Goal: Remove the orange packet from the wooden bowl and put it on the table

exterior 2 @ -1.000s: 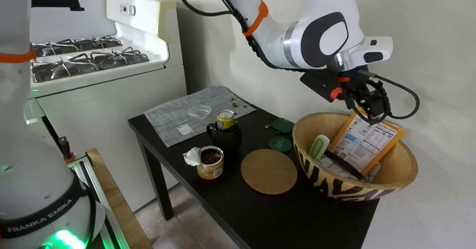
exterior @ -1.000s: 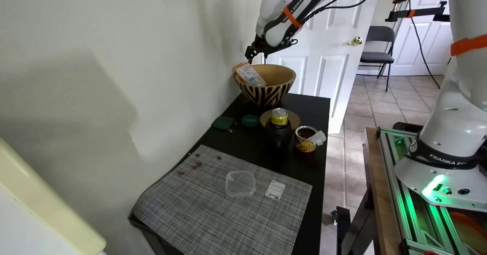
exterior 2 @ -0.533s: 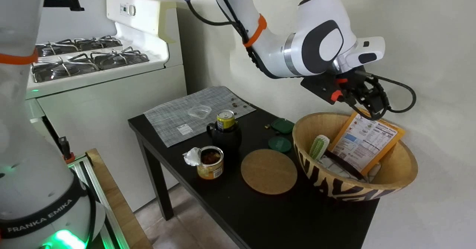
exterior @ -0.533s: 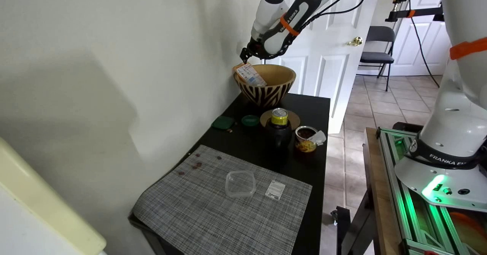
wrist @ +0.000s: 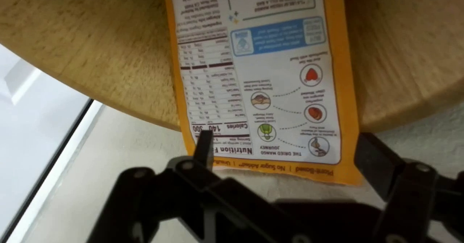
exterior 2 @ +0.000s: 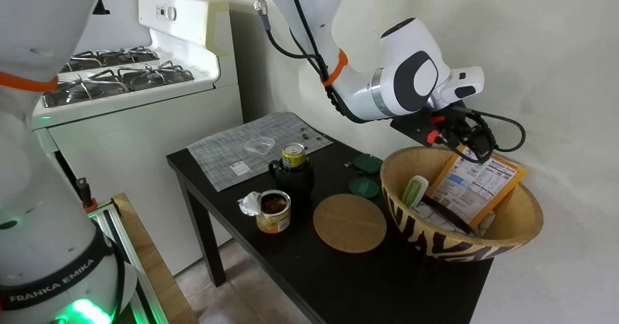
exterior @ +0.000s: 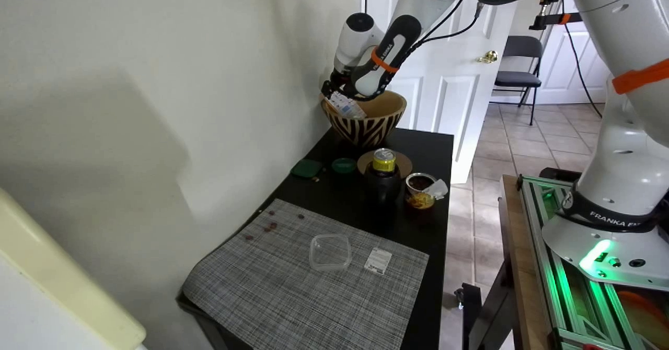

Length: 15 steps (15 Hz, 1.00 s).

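1. The table (exterior 2: 387, 285) looks unchanged in both exterior views; the placing is all still to do.
2. The arm (exterior 2: 362, 96) has come down over the last second, which I take as the end of the reach.
3. The bowl (exterior 2: 435, 242) has stayed put at one end of the table.
4. The packet (exterior 2: 476, 184) leans in the bowl, lower end inside, top end sticking out past the rim. It has not shifted, so the lift has yet to begin.
5. The gripper (wrist: 288, 150) is spread wide and has hold of nothing. It now sits lower, right at the packet's top end.
6. In the wrist view, one of its fingers (wrist: 204, 148) overlaps the printed face and the other stands just beside the opposite edge; whether either touches, I can't say. Squeezing across the width could buckle the packet, so a small adjustment first seems wise.
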Each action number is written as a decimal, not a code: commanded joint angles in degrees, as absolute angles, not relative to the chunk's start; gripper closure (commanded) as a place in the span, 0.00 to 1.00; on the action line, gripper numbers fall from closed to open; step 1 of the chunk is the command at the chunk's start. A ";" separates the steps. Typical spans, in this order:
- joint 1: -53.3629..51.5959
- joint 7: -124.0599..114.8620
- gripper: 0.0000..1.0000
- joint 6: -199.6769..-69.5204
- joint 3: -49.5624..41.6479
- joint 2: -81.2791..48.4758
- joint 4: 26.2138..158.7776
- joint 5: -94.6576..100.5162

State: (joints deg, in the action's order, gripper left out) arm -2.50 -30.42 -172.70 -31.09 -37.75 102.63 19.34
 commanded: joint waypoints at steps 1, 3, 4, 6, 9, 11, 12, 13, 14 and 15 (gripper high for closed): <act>-3.95 -32.31 0.00 -174.67 -33.27 -42.07 99.51 19.61; -4.36 -32.56 0.00 -175.29 -33.94 -43.36 98.60 19.45; -4.54 -32.74 0.00 -175.60 -34.28 -44.00 98.07 19.33; -4.83 -33.03 0.00 -176.37 -34.82 -44.99 97.22 19.12; -5.05 -33.03 0.00 -177.42 -34.80 -45.40 96.70 19.05; -5.27 -32.81 0.00 -178.36 -34.67 -45.26 96.81 19.10; -5.40 -32.83 0.00 -178.21 -34.88 -45.41 96.74 19.10; -5.51 -32.99 0.00 -177.94 -35.21 -45.76 96.48 19.06; -5.82 -33.27 0.00 -177.51 -35.78 -46.05 96.30 19.04; -6.09 -33.51 0.06 -177.27 -36.29 -46.37 96.18 18.96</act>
